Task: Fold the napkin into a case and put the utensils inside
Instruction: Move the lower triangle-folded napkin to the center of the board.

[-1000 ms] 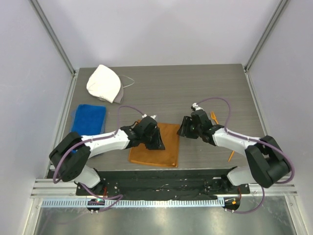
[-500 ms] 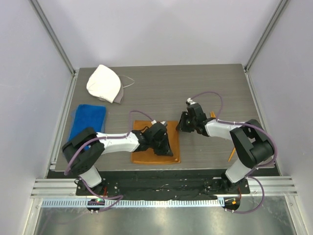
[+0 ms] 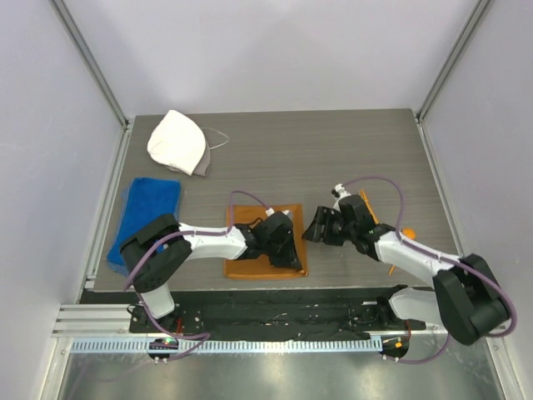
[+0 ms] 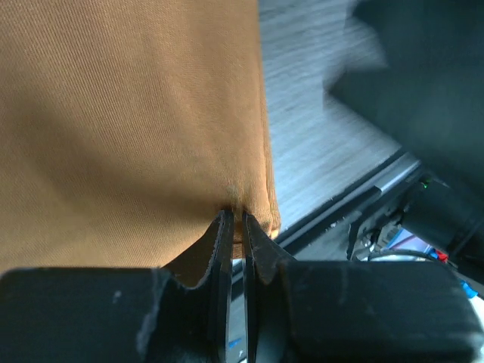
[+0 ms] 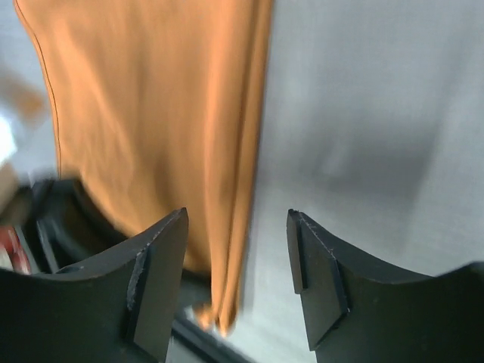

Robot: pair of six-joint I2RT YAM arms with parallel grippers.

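Note:
The rust-orange napkin (image 3: 254, 250) lies flat as a rough square near the table's front edge. My left gripper (image 3: 289, 257) is low over its near right corner. In the left wrist view the jaws are shut, pinching the napkin's (image 4: 136, 113) edge at the tips (image 4: 236, 217). My right gripper (image 3: 315, 230) stands open just right of the cloth. In the right wrist view its jaws straddle the right edge of the napkin (image 5: 151, 113) with nothing gripped (image 5: 236, 218). The orange fork (image 3: 365, 202) lies behind the right arm. The orange spoon (image 3: 408, 234) peeks out from under that arm.
A white rounded cloth cap (image 3: 177, 142) sits at the back left. A blue towel (image 3: 146, 217) lies along the left side. Dark wood-grain table (image 3: 333, 158) stretches behind the arms, and the black base rail (image 3: 275, 304) runs right in front of the napkin.
My left gripper slid right and nearer, to the napkin's near right corner. My right gripper shut briefly, then opened and drew back toward the front.

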